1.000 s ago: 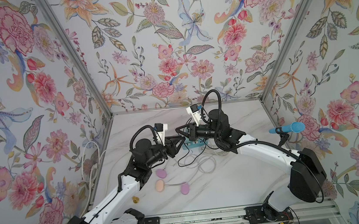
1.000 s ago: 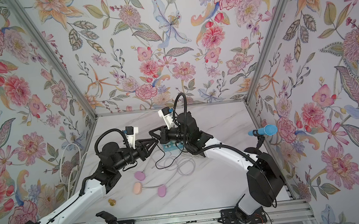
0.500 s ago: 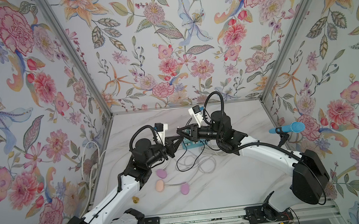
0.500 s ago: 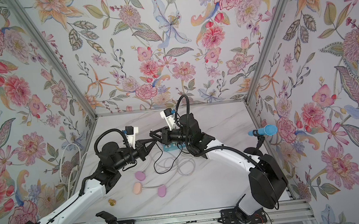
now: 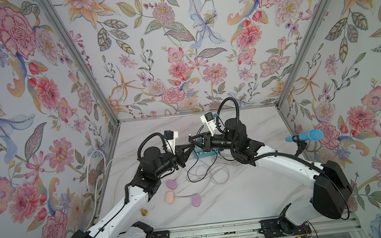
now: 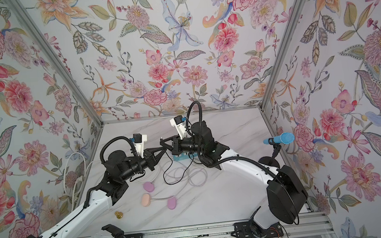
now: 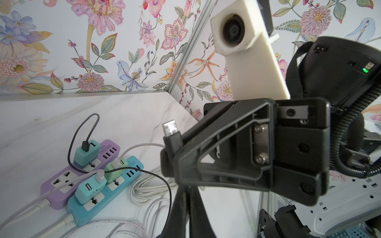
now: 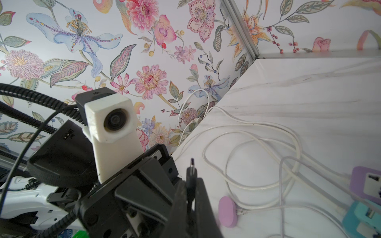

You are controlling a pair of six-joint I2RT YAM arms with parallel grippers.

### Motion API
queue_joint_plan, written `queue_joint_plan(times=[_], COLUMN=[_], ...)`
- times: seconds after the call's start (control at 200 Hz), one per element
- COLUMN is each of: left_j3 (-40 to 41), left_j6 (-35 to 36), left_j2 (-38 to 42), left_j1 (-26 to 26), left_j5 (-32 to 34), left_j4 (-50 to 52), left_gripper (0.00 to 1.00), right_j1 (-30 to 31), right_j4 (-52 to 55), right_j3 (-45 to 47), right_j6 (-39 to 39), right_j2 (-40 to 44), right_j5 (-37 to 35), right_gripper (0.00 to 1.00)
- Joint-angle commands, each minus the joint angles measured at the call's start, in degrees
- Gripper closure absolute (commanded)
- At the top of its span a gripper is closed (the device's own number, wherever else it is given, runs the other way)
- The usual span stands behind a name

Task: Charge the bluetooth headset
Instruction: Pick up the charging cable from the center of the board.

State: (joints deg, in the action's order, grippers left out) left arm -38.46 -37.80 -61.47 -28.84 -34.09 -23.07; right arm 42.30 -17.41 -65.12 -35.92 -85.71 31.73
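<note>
My two grippers meet tip to tip above the table's middle in both top views, left gripper (image 5: 192,145) just below right gripper (image 5: 190,138). The right gripper (image 8: 190,186) is shut on a black cable's plug (image 8: 191,172), whose silver tip (image 7: 169,127) sticks out. From there the black cable (image 5: 191,172) hangs down in a loop. The left gripper (image 7: 186,192) is shut, with nothing seen between its fingers. What looks like the bluetooth headset, pastel oval pieces (image 5: 169,197) joined by a thin cord, lies on the table below the left arm.
A purple power strip (image 7: 109,148) and a teal one (image 7: 116,190) with chargers plugged in lie under the grippers. White cables (image 5: 217,173) coil beside them. A blue microphone (image 5: 308,135) stands at the right wall. A small brass piece (image 5: 143,211) lies at the front left.
Both grippers stay tip to tip. The right arm has shifted slightly to the right, and the hanging black loop has swung a little.
</note>
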Motion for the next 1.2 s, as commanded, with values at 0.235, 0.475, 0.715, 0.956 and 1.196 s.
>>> queue_joint_plan(times=[0.235, 0.475, 0.715, 0.956, 1.196], left_j3=[-5.0, 1.0, 4.7, 4.7, 6.6], left_j6=[6.6, 1.1, -8.1, -11.2, -13.8], left_j2=[7.5, 16.7, 14.5, 7.0, 0.5], left_j1=[-0.2, -9.4, -27.4, -36.3, -36.5], left_j5=[6.0, 18.7, 32.0, 37.5, 35.1], left_j4=[27.7, 44.2, 49.0, 52.1, 47.9], left_gripper=[0.26, 0.26, 0.27, 0.18, 0.17], right_j1=[-0.8, -1.6, -1.9, -1.9, -2.2], right_j4=[16.8, 31.3, 33.6, 33.8, 33.8], right_j3=[-2.6, -3.5, -2.0, -0.2, 3.2], right_j6=[12.7, 21.5, 23.1, 22.8, 23.4], right_j2=[4.1, 5.4, 8.1, 9.8, 13.5], right_j5=[-5.6, -15.1, -17.4, -16.6, -17.7], right_gripper=[1.0, 1.0, 1.0, 1.0, 1.0])
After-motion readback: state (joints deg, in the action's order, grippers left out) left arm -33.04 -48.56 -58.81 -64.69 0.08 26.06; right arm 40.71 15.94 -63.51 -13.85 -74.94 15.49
